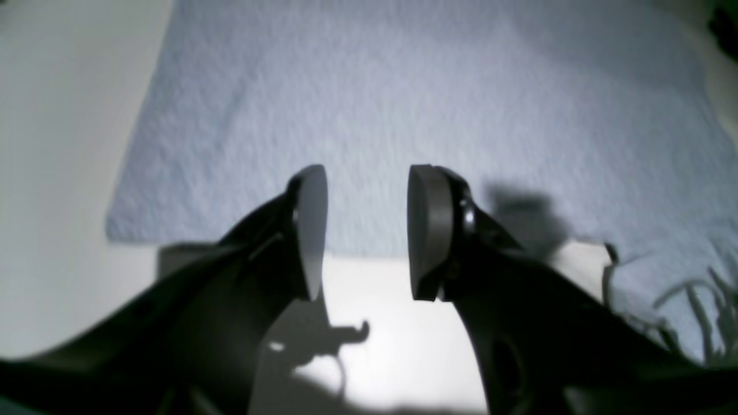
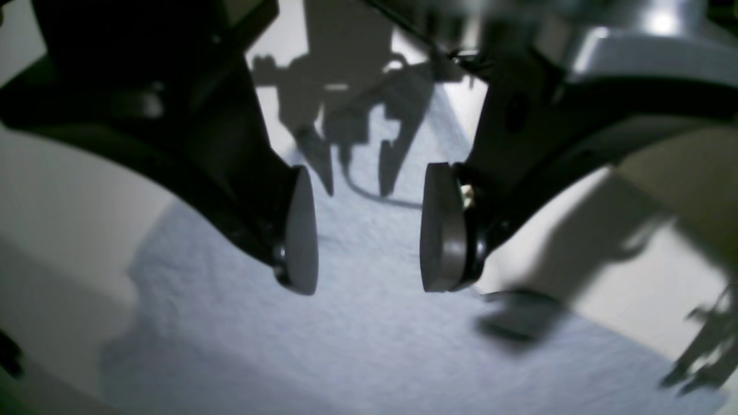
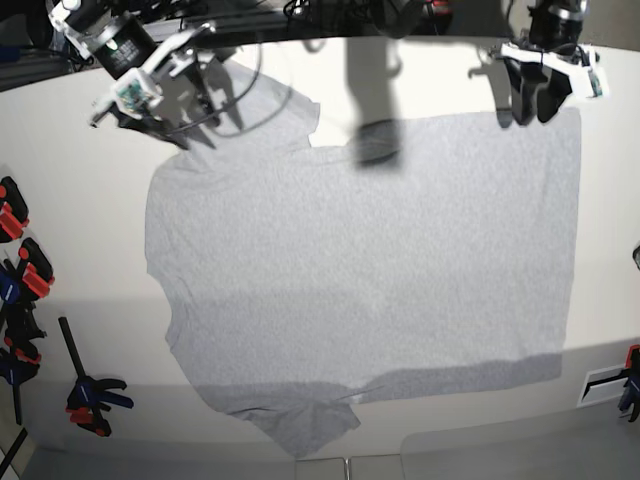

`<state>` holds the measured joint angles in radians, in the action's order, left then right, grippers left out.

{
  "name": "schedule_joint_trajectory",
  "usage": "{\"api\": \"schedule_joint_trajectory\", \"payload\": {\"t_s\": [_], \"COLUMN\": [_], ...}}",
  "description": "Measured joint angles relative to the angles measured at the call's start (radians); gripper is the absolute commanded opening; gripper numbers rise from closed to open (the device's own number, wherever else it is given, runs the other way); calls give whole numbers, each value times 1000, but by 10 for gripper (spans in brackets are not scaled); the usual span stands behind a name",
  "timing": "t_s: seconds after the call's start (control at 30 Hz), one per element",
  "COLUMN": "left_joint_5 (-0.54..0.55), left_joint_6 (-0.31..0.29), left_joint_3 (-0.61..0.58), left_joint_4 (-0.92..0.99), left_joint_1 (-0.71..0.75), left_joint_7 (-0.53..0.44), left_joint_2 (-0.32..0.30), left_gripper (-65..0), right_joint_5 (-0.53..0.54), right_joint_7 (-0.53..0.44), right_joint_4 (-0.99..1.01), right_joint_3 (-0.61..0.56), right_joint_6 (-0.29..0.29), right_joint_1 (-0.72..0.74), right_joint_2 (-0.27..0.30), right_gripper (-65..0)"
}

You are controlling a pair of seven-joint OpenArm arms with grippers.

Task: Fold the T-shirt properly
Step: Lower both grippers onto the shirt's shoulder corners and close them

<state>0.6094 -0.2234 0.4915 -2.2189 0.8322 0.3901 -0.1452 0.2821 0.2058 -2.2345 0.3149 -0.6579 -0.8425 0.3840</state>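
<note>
While both claws hang spread and empty, left gripper [image 3: 530, 100] and right gripper [image 3: 185, 125] should pinch the T-shirt's [image 3: 370, 270] far edge together.

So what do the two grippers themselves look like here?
Both the left gripper and right gripper have black curved fingers ending in flat, dark grey oval pads. In the base view, white housings sit behind the fingers, with black cables looping by the right one.

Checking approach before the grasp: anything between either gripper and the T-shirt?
Nothing visible. Left gripper hangs open over the T-shirt edge; right gripper is open above the cloth. Only shadows lie between.
</note>
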Motion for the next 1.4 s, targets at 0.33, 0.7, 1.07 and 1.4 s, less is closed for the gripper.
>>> {"api": "schedule_joint_trajectory", "payload": {"t_s": [0.33,0.7,1.07,1.4], "left_joint_5": [-92,-91,-91,-91], "left_joint_6": [-83,-84,-83,-83], "left_joint_3": [0,0,0,0], "left_joint_4": [1,1,1,1], "left_joint_1": [-22,-21,-21,-21], "left_joint_7": [131,131,131,130], "left_joint_2": [-24,-35,-49,-50], "left_gripper": [-439,-439,-439,-439], "right_joint_5": [-224,-729,-780,-770], "right_joint_7": [236,229,191,222], "right_joint_4": [61,166,309,310], "right_joint_3": [-139,-537,-690,-696], "right_joint_6": [-26,194,303,318], "right_joint_1": [52,71,177,177], "right_joint_2": [98,145,135,134], "right_gripper": [-373,-376,-376,-476]}}
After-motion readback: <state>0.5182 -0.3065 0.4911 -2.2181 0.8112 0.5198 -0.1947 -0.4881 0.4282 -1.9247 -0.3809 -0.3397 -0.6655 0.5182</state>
